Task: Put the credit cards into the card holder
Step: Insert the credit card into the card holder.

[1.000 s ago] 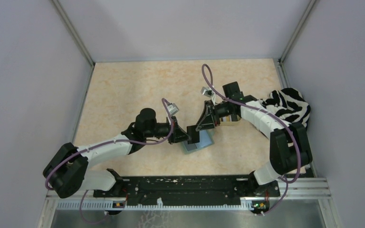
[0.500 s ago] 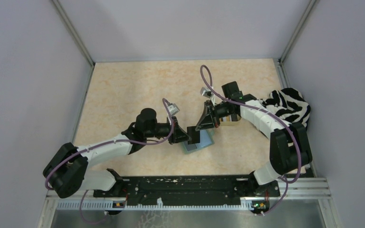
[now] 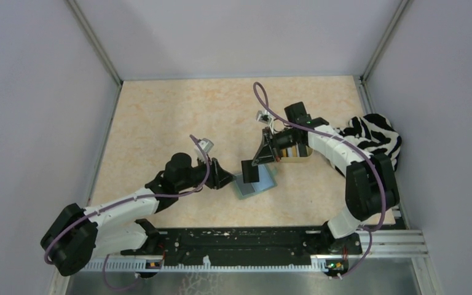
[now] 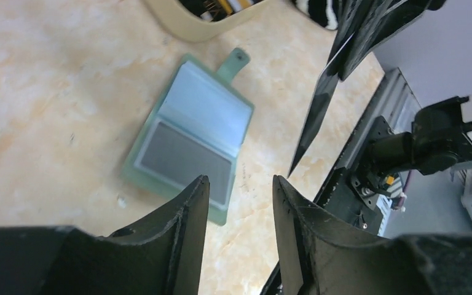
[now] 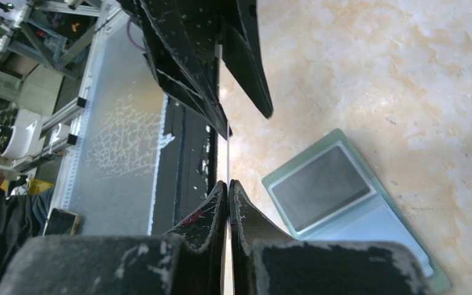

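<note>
The card holder [image 3: 259, 184] lies open on the worktop [image 3: 160, 123] between the two arms, dark pocket on its left half. The right jaws are pressed together on a black credit card [image 3: 250, 171], which hangs tilted just above the holder. The left jaws stand spread and empty just left of it. Farther right, a tan tray [image 3: 296, 157] sits beside a zebra-striped cloth [image 3: 375, 138]

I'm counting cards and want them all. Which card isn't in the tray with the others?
The black card, pinched on its edge in the right tool, beside the open card holder. The other cards lie in the tan tray.
</note>
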